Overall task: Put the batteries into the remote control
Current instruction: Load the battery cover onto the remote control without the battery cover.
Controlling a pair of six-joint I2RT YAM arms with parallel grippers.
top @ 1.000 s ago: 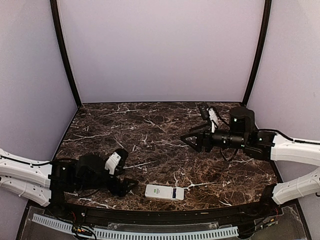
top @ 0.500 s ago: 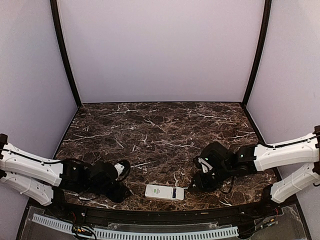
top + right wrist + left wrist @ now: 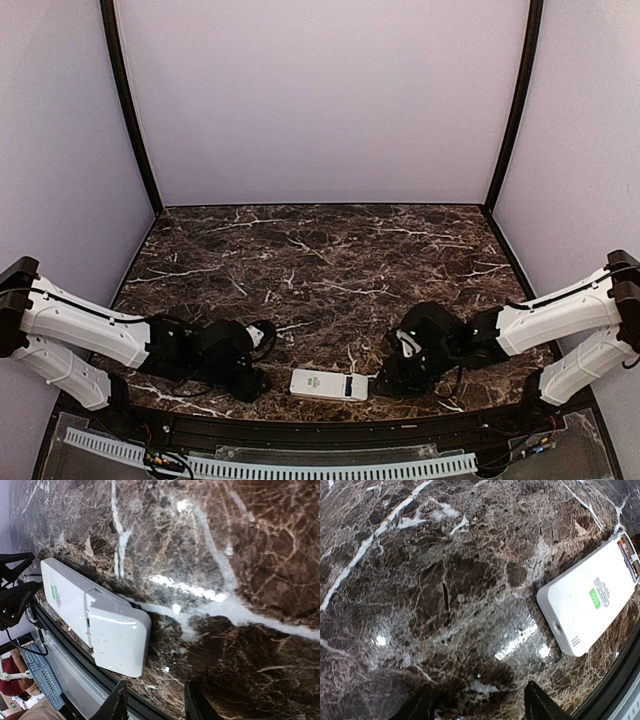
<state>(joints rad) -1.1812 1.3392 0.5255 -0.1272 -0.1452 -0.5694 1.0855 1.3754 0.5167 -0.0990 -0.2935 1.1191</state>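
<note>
Both were lowered to the table's (image 3: pixel 300 255) near edge: left pincer (image 3: pixel 480 707) and right pincer (image 3: pixel 157 702), parted and empty, flanking the remote control (image 3: pixel 329 384); pickup's probably next.

My bench (image 3: pixel 320 260) is a slab of dark brown marble veined with white, glossy enough to throw back bright spots of light. Pale lilac walls (image 3: pixel 320 100) close it in at the back and on both sides, with two black struts (image 3: pixel 130 110) rising from the rear corners. Along my near edge runs a black rail (image 3: pixel 330 420), and below it a white slotted cable duct (image 3: pixel 300 467).
</note>
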